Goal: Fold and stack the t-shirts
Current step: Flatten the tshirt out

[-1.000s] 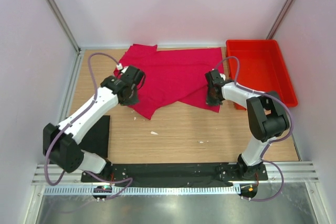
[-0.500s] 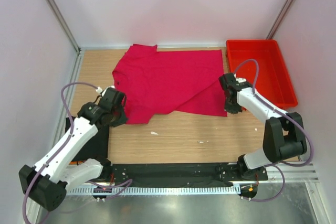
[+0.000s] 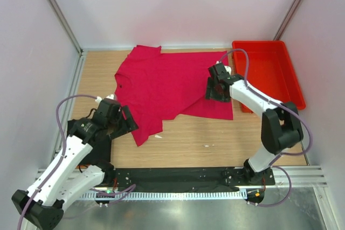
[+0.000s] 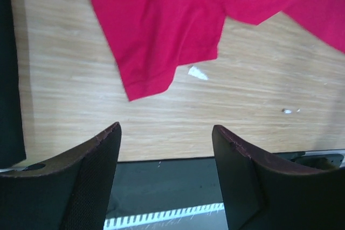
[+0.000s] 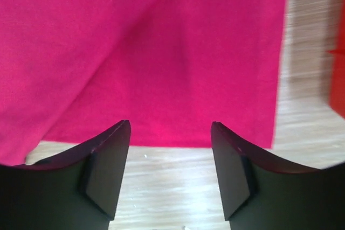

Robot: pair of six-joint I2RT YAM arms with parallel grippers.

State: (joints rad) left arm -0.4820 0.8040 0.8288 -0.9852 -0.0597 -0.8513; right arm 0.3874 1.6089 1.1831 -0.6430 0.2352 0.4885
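Observation:
The crimson-pink t-shirt (image 3: 172, 82) lies spread flat at the back middle of the table, one corner pointing toward the front left. My left gripper (image 3: 128, 124) hovers just left of that corner, open and empty; in the left wrist view the crimson-pink t-shirt (image 4: 172, 20) lies beyond the left gripper (image 4: 167, 152). My right gripper (image 3: 212, 92) stands open over the cloth's right part. The right wrist view shows the t-shirt's hem (image 5: 161, 52) ahead of the open right gripper (image 5: 170, 152). The black t-shirt (image 3: 101, 153) lies at the front left, mostly under my left arm.
A red plastic tray (image 3: 294, 87) stands at the back right, close to the right arm; its edge (image 5: 338, 79) shows in the right wrist view. Small white scraps (image 3: 158, 136) lie on the wood in front of the shirt. Walls close in the left, back and right sides.
Both grippers were shut on the crimson shirt's front edges and drew it outward; now both are open and have let go. The left arm drew nearer, the right moved back over the shirt.

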